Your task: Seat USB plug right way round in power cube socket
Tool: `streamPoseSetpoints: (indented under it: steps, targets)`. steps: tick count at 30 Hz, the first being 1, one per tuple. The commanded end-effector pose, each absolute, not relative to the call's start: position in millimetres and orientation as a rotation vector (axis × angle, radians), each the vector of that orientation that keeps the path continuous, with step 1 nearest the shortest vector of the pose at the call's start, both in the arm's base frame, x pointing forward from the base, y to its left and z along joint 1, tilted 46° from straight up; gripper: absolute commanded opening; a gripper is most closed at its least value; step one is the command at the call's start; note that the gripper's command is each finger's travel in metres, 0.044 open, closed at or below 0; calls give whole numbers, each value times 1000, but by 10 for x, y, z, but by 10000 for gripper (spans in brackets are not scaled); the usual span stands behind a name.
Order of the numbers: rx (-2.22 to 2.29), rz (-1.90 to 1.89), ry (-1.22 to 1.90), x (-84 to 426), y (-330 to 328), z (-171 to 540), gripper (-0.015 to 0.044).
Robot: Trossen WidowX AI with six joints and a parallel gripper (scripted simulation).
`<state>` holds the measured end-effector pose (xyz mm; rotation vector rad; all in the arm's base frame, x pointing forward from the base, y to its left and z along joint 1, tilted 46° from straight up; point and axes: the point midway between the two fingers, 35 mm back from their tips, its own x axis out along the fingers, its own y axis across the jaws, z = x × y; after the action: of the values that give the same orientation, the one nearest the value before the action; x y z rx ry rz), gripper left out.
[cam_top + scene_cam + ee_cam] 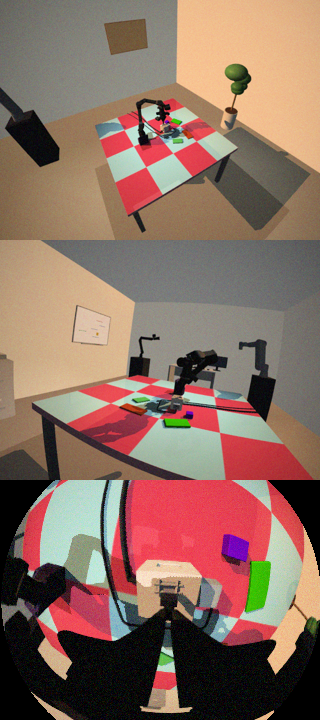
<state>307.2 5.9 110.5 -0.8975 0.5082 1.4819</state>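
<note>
Gripper (163, 122) (178, 394) (168, 614): one, pointing down, narrow, closed on the dark USB plug (169, 599).
Plug: between the fingertips, directly over the top face of the pale power cube (164, 128) (176, 403) (148, 596); whether its tip is in the socket, and which way round, cannot be told.
Relation, governing: plug above cube, in line with the fingers; its long axis probably upright. The coming move likely runs along that axis, up to free or turn it, down to seat it.
Neighbours, wrist view: purple block (166, 121) (189, 414) (235, 548) far right of the cube; black cable (125, 527) to its left, a likely snag if the plug turns.
</note>
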Motion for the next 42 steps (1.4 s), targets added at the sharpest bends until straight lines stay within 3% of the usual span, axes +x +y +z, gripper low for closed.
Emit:
streamPoseSetpoints:
  steps: [1, 42]
  targets:
    - [-902, 1479, 516, 3070, 60, 1095, 0]
    - [-910, 1476, 523, 3073, 92, 1057, 0]
